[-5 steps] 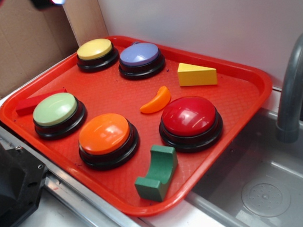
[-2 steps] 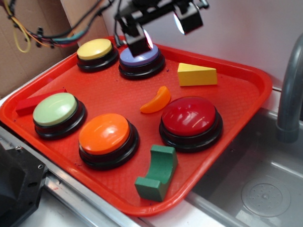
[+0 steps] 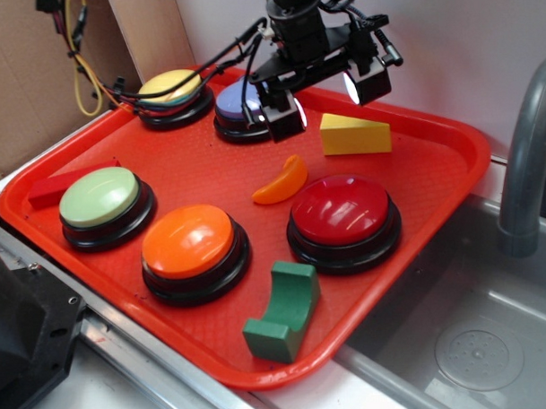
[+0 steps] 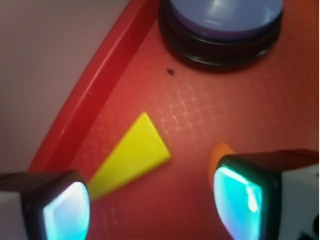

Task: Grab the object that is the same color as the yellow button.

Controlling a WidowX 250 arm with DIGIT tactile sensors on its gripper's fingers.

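Note:
The yellow wedge block (image 3: 355, 134) lies on the red tray (image 3: 442, 167) at the back right. It also shows in the wrist view (image 4: 131, 157), below the blue button (image 4: 225, 15). My gripper (image 3: 328, 99) hovers open above the tray, just left of and above the wedge, holding nothing. In the wrist view the gripper (image 4: 152, 207) has its two lit fingertips wide apart, and the wedge's narrow end runs under the left one. The yellow button (image 3: 172, 93) stands at the tray's back left, partly behind cables.
On the tray are a blue button (image 3: 243, 107), an orange crescent (image 3: 282, 182), a red button (image 3: 343, 218), an orange button (image 3: 191, 248), a pale green button (image 3: 104, 203), a green arch block (image 3: 283, 312) and a red block (image 3: 61, 185). A sink (image 3: 475, 332) and faucet (image 3: 527, 160) are on the right.
The gripper came into view from the top and has moved down and to the right, from over the blue button toward the yellow wedge. The objects on the tray have not moved.

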